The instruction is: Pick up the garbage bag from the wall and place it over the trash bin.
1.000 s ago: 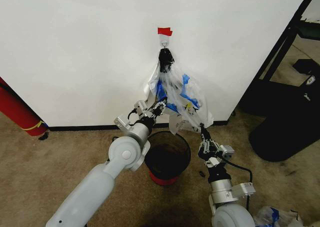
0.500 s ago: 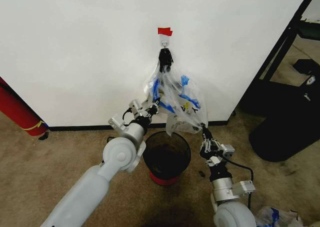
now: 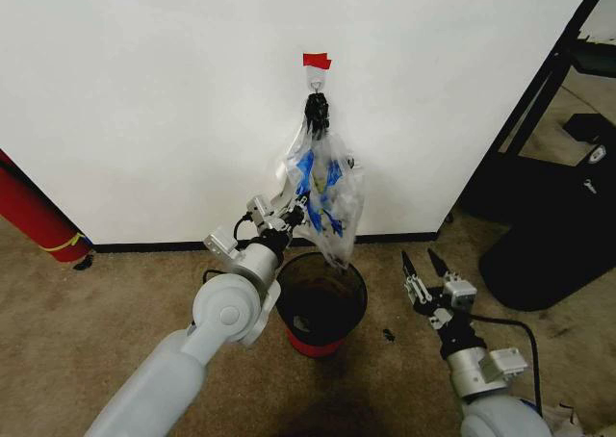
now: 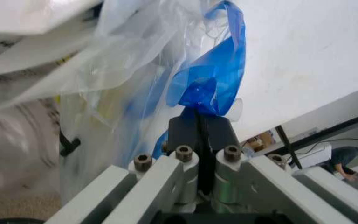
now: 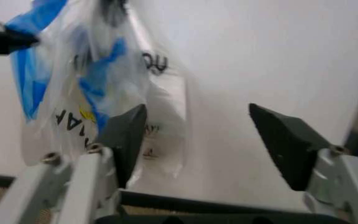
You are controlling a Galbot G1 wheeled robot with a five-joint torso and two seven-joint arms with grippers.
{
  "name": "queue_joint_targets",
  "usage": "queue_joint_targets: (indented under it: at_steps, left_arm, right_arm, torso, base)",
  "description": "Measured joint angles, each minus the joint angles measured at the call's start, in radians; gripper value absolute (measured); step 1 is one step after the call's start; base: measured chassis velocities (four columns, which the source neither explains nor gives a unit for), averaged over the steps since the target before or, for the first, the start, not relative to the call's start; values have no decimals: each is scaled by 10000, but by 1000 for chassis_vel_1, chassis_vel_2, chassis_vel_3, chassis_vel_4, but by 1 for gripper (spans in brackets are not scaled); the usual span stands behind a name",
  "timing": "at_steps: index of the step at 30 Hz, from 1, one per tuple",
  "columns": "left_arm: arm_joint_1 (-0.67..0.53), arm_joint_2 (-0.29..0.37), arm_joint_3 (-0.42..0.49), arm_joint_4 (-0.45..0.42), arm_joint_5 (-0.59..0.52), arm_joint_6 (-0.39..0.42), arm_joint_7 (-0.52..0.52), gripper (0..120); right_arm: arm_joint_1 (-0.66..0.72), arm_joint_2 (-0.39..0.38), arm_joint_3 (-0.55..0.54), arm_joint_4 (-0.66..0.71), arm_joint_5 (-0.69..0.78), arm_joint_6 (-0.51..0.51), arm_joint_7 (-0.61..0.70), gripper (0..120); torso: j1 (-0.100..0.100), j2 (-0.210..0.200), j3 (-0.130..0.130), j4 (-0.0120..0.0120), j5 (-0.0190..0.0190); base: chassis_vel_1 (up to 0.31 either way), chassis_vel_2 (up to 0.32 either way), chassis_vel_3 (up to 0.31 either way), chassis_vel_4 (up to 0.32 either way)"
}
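Left gripper is clamped on a blue patch of the bag, centre frame, hanging from the hook above the bin. Right gripper gapes empty, lower right. Grabbing the bag with the right gripper too comes next.

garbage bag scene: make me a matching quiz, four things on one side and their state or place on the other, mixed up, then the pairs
1. garbage bag
2. trash bin
3. left gripper
4. right gripper

A. open, off to the bin's side, holding nothing
B. on the carpet under the bag
C. hanging from the wall hook
D. shut on the bag's blue plastic

Pairs: 1-C, 2-B, 3-D, 4-A
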State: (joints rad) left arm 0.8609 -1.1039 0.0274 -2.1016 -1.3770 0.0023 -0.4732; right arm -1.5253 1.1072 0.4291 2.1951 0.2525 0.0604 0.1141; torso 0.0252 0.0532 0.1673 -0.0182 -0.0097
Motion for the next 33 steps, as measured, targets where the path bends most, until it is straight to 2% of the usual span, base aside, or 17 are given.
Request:
queue_joint_targets:
  at_steps: [4,5,7,8,10,13,15,20,25,29,33]
  left_arm:
    - [0,14,59,-44,22,16,-3,0]
    - [0,14,59,-44,22,16,-3,0]
    - [-33,38,112,-39,24,20,-4,0]
    - [-91,29,169,-7,23,20,-4,0]
    - [-209,-12,269,59,16,24,-5,0]
    - [-261,-18,295,73,8,26,-6,0]
    - [-267,-12,295,73,4,27,-6,0]
    - [-260,76,251,-20,-34,33,-9,0]
    - [-153,164,187,-101,-43,36,-7,0]
    - [-115,159,110,-180,-59,40,0,0]
    - [-30,284,2,-304,-170,53,23,0]
  right_arm:
    - [1645,-1357,-618,-922,-872,135,-279,84]
    - [1645,-1357,-618,-922,-872,135,-279,84]
    - [2524,-1823,-995,-1290,-1038,95,-356,90]
    - [2975,-1997,-1200,-1462,-1059,53,-388,97]
    - [3733,-2163,-1730,-1799,-1165,-56,-437,100]
    - [4741,-2088,-2596,-2425,-1965,-98,-579,100]
    - [4911,-2033,-2786,-2566,-2193,-98,-615,100]
    - [6166,-1480,-4027,-3451,-3873,-130,-809,100]
    - [6990,-1172,-4760,-4304,-4293,-272,-758,99]
    - [7459,-859,-5035,-4804,-4515,-400,-570,92]
    - [7969,-530,-5336,-5192,-4657,-449,-554,74]
  torso:
    - [0,0,0,3,1]
    - [0,0,0,3,1]
    - [1,0,2,6,0]
    - [0,0,1,7,-1]
    - [1,0,1,-1,-2]
    - [1,0,2,0,-3]
    - [1,0,2,1,-2]
    - [1,0,1,-1,-1]
    - [1,0,2,0,-3]
    - [1,0,1,2,-4]
    - [1,0,1,-2,-5]
  base:
    - [0,0,0,0]
    - [0,0,0,0]
    - [0,0,0,0]
    - [0,0,0,0]
    - [0,0,0,0]
    - [0,0,0,0]
    - [0,0,0,0]
    - [0,0,0,0]
    - [0,0,0,0]
    - [0,0,0,0]
    - [0,0,0,0]
